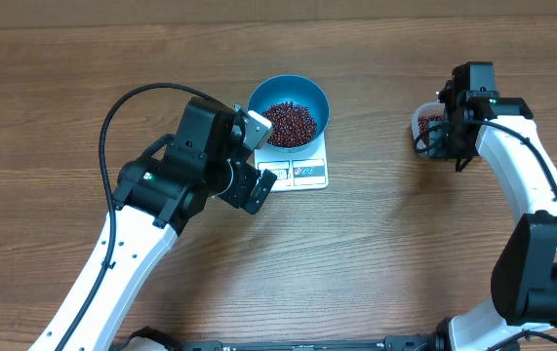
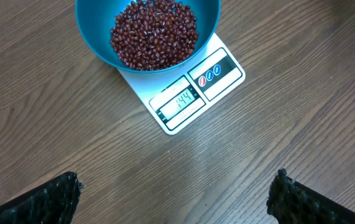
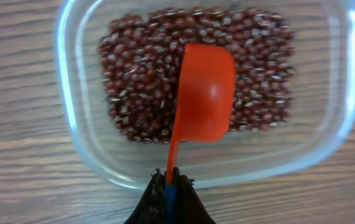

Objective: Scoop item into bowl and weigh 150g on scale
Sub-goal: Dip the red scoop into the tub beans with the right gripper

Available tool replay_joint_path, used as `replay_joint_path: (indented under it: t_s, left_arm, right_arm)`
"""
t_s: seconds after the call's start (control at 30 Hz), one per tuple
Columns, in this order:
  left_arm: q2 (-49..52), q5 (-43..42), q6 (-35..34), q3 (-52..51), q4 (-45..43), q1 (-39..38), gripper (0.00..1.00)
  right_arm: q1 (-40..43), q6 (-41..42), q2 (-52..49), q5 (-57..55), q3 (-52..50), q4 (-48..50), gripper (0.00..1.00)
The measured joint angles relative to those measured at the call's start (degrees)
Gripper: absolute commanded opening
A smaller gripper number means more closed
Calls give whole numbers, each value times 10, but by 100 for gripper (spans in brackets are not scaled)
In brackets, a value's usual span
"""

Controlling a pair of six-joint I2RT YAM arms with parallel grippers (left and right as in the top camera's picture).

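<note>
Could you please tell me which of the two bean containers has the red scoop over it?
The clear plastic tub, where the right gripper holds the scoop; the blue bowl on the scale holds only beans.

Robot lab bench, plain wood-grain table (image 1: 63, 78), white-and-black left arm (image 1: 112, 273) and right arm (image 1: 527, 175), looping black cable (image 1: 161, 86), small kitchen scale (image 1: 307, 174) on the tabletop

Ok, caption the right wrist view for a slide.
Right gripper holds an orange scoop over red beans in a clear tub.
</note>
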State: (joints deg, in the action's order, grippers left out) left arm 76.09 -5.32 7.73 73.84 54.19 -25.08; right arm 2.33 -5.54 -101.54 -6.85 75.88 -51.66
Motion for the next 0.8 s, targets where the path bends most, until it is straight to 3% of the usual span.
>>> replay_joint_path:
  t_s: [0.8]
  left_arm:
    - [0, 0, 0, 0, 0, 0, 100]
  right_arm:
    - [69, -13, 0, 188, 0, 7, 4]
